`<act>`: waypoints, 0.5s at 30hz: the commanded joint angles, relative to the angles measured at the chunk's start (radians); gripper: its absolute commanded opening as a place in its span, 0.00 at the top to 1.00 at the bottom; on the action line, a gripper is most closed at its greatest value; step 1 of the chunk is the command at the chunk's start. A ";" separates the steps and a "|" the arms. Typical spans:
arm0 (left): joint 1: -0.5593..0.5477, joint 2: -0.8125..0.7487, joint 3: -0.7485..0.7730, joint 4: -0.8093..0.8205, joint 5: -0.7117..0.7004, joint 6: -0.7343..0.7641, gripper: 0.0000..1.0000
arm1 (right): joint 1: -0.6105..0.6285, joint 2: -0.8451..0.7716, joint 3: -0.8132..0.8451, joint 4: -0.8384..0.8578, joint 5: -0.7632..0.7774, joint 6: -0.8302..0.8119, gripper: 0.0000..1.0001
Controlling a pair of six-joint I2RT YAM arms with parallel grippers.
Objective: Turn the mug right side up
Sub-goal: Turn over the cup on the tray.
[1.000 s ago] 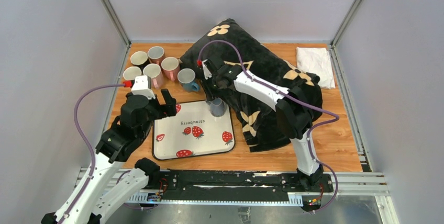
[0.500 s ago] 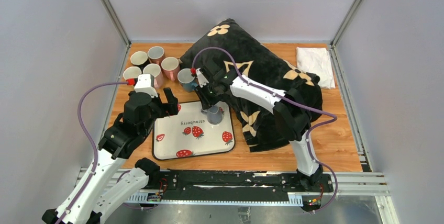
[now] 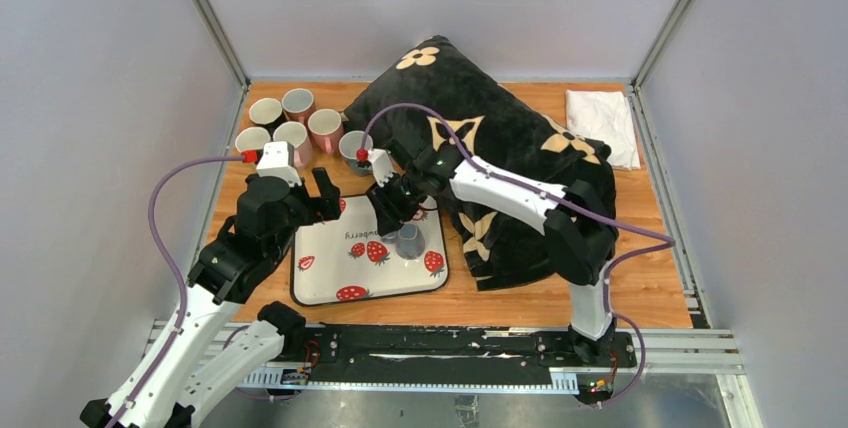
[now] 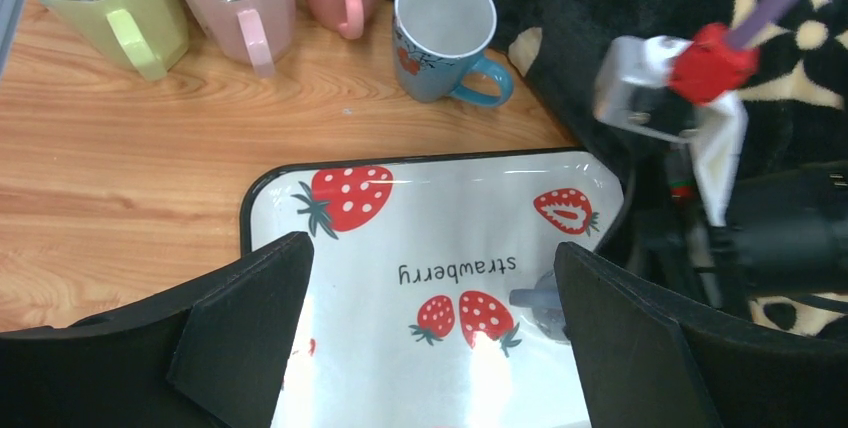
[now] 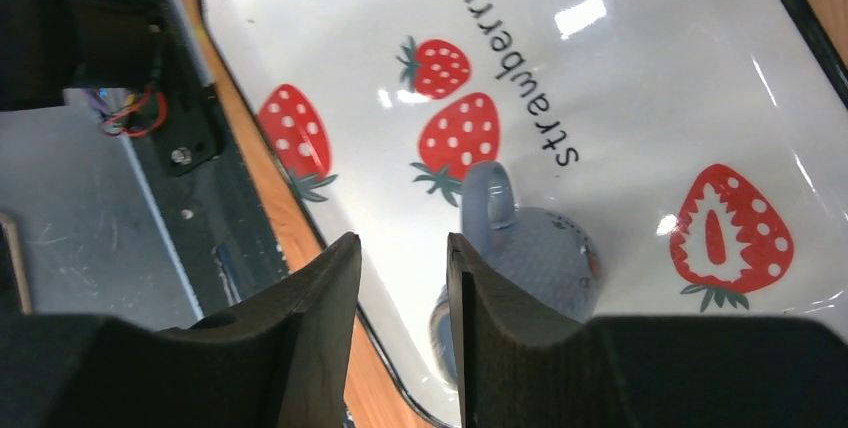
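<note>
The grey-blue mug (image 3: pixel 408 241) sits on the strawberry tray (image 3: pixel 330 278), right of the middle. In the right wrist view the mug (image 5: pixel 545 258) shows its rounded body and handle, and I cannot tell which way its mouth faces. My right gripper (image 3: pixel 393 220) hangs just over it. Its jaws (image 5: pixel 400 243) stand a narrow gap apart with tray and the mug's edge showing between them, and the mug lies below, partly behind the right finger (image 5: pixel 500 348). My left gripper (image 4: pixel 430 328) is wide open above the tray's (image 4: pixel 400 218) left half, and the mug (image 4: pixel 540 308) peeks past its right finger.
Several upright mugs (image 3: pixel 290 123) stand at the back left, a blue one (image 4: pixel 445 33) nearest the tray. A big black flowered cushion (image 3: pixel 500 128) covers the middle and right, and my right arm reaches across it. A white cloth (image 3: pixel 603 123) lies at the back right.
My right gripper has swung from the tray's far right corner toward its middle, and the mug has shifted nearer with it. Its jaws have narrowed slightly. The left arm has hardly moved.
</note>
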 commanded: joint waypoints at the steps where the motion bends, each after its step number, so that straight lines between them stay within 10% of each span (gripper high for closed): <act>1: -0.004 0.002 -0.014 0.034 0.008 -0.021 0.01 | 0.013 -0.135 -0.070 0.123 -0.079 -0.011 0.58; 15: -0.004 0.276 -0.027 0.055 0.208 -0.039 0.07 | 0.013 -0.510 -0.436 0.200 0.354 0.168 0.58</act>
